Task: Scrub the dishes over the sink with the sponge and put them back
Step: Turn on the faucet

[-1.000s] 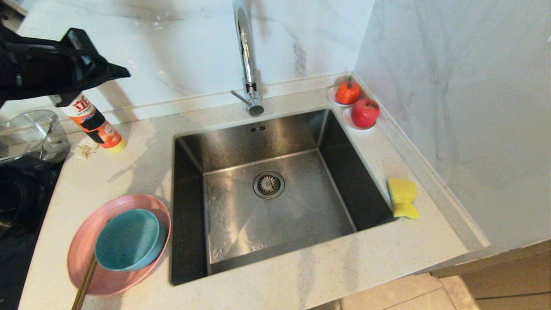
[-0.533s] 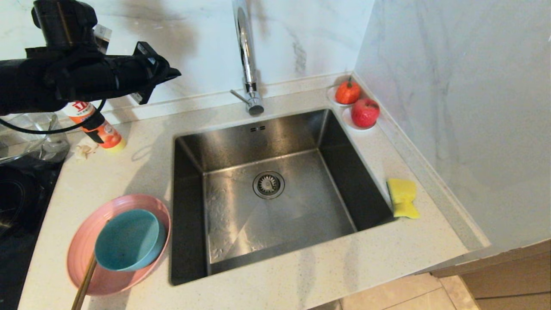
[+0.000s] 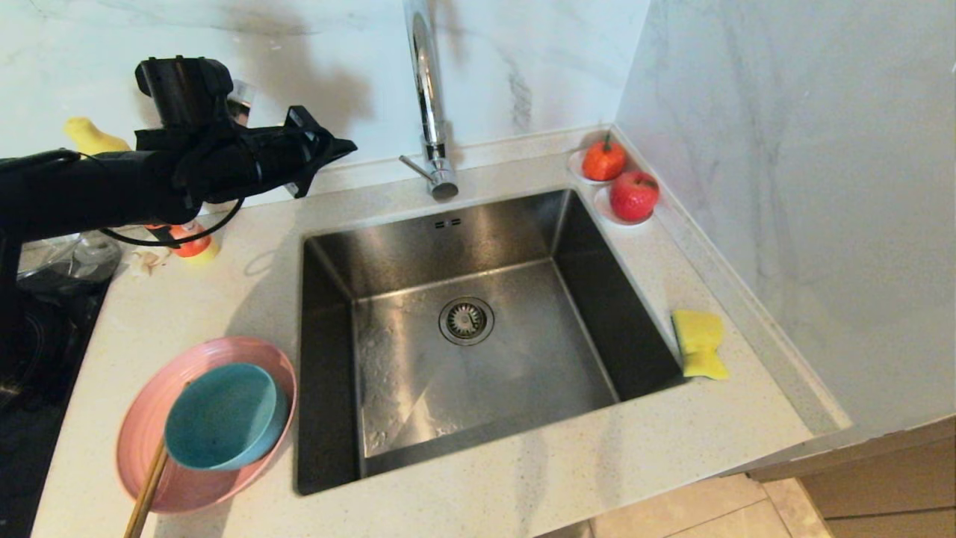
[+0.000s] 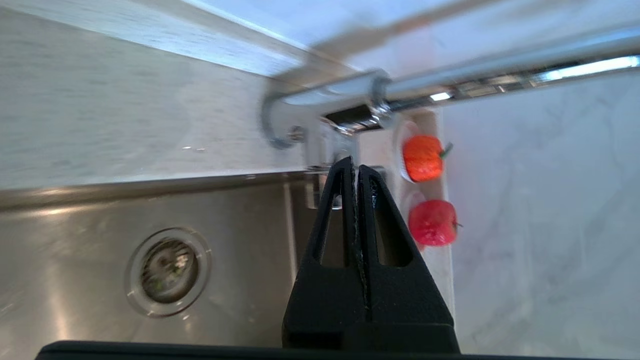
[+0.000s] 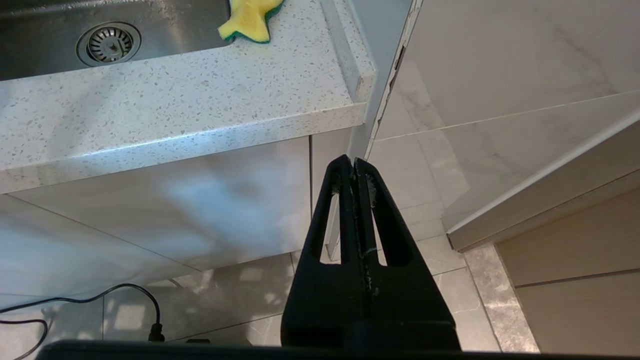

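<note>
A pink plate lies on the counter left of the steel sink, with a teal bowl resting in it. The yellow sponge lies on the counter right of the sink, also seen as the sponge from the right wrist. My left gripper is shut and empty, held high over the counter at the sink's back left corner, pointing toward the tap. In its own view the left gripper points past the tap. My right gripper hangs shut and empty beyond the counter edge, over the floor.
A wooden stick leans on the plate's near rim. An orange bottle and a glass bowl stand behind my left arm. Two red-orange toy fruits sit at the back right corner. A black hob lies far left.
My left arm has swung right and slightly down, from the far left edge toward the tap, its fingers staying shut. The dishes and sponge have not moved.
</note>
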Robot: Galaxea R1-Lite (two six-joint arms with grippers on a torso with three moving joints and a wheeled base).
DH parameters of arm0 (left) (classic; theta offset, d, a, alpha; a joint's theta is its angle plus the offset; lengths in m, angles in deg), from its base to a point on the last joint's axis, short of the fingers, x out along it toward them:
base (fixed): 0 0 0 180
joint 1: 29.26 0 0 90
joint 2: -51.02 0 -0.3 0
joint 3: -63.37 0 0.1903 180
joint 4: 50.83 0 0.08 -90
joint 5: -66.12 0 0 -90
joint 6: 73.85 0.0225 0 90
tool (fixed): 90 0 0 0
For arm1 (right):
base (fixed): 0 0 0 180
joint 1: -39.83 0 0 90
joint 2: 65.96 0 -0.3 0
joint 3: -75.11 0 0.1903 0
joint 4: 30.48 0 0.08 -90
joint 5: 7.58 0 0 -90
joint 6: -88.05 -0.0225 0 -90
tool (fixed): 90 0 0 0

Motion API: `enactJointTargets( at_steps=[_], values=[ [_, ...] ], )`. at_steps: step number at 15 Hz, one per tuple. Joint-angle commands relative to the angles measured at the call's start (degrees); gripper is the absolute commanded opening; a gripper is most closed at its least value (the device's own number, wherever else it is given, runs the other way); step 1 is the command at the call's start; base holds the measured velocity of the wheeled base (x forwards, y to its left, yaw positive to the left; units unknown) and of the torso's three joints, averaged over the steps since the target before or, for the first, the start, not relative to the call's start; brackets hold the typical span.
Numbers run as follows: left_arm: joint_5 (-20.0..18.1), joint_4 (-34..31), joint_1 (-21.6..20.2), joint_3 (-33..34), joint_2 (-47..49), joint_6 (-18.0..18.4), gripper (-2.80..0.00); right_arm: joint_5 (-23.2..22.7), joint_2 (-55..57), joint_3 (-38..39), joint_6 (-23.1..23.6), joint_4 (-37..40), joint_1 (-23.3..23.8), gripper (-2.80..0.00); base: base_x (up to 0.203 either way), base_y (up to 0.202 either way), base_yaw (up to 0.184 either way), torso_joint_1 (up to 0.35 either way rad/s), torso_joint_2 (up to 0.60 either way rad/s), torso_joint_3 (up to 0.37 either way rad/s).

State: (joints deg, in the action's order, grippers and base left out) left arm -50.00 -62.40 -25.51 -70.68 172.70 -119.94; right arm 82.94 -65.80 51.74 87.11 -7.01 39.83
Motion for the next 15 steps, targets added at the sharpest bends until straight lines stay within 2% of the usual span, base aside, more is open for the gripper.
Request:
enactJointTargets(
  at_steps=[1, 3, 5, 15],
  values=[
    [-1.6, 1.7, 0.7, -0.1, 1.4, -0.2, -2.80, 0.0, 0.0, 0.0, 0.0, 0.0, 0.0, -2.80, 0.000, 0.000, 0.000, 0.000, 0.00, 0.000],
    [-3.6, 4.8, 1.0, -0.1, 2.2, -0.3, -2.80, 0.0, 0.0, 0.0, 0.0, 0.0, 0.0, -2.80, 0.000, 0.000, 0.000, 0.000, 0.00, 0.000],
    [-3.5, 7.6, 1.7, 0.0, 3.5, -0.3, -2.80, 0.0, 0.0, 0.0, 0.0, 0.0, 0.0, -2.80, 0.000, 0.000, 0.000, 0.000, 0.00, 0.000],
    [-4.9, 11.8, 4.0, -0.1, 6.4, -0.2, -2.80, 0.0, 0.0, 0.0, 0.0, 0.0, 0.0, -2.80, 0.000, 0.000, 0.000, 0.000, 0.00, 0.000]
  ],
)
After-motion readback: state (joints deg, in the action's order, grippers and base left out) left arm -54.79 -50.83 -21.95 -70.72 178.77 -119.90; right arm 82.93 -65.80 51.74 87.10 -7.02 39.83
